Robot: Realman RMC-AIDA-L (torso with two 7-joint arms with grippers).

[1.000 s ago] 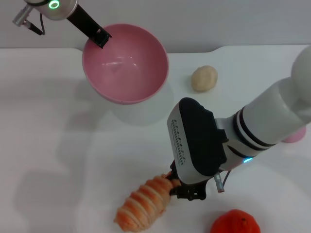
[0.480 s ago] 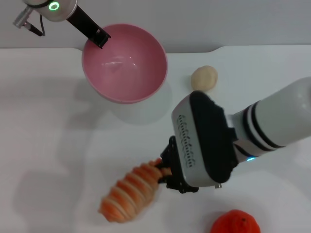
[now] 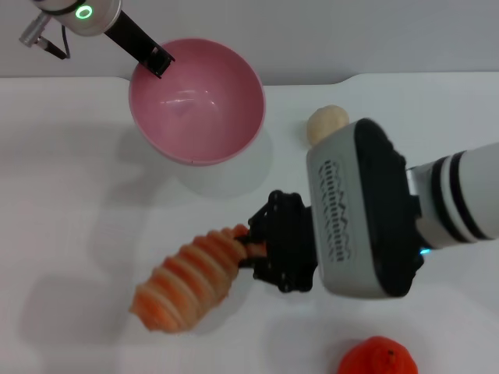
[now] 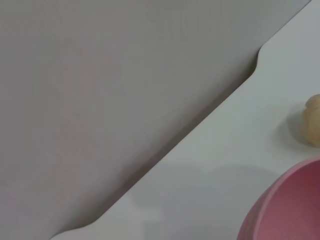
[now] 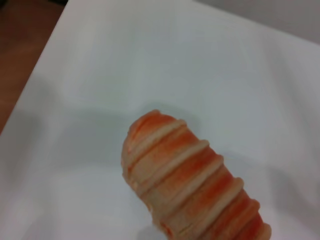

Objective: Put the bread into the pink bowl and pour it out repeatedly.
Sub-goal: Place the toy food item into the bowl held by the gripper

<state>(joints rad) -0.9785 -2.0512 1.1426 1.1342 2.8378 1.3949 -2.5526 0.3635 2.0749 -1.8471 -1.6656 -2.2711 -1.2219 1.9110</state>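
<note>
White tabletop (image 3: 70, 195) fills the scene, with a grey wall behind its far edge. Over the near middle of the tabletop, the right gripper (image 3: 261, 248) has its jaws closed tight on one end of the bread (image 3: 187, 278). The bread is lifted up off the tabletop, its free end tilted down toward the near left corner, and its shadow lies below it. Close up from the right wrist, the bread shows orange and cream stripes. The left gripper (image 3: 158, 61) is up at the far left, pinching the rim of the pink bowl (image 3: 196, 101), which is tipped so its inside faces forward. I count one bread, one pink bowl, one small beige lump (image 3: 325, 123) near the far edge, and one orange fruit (image 3: 378, 358) at the near edge.
</note>
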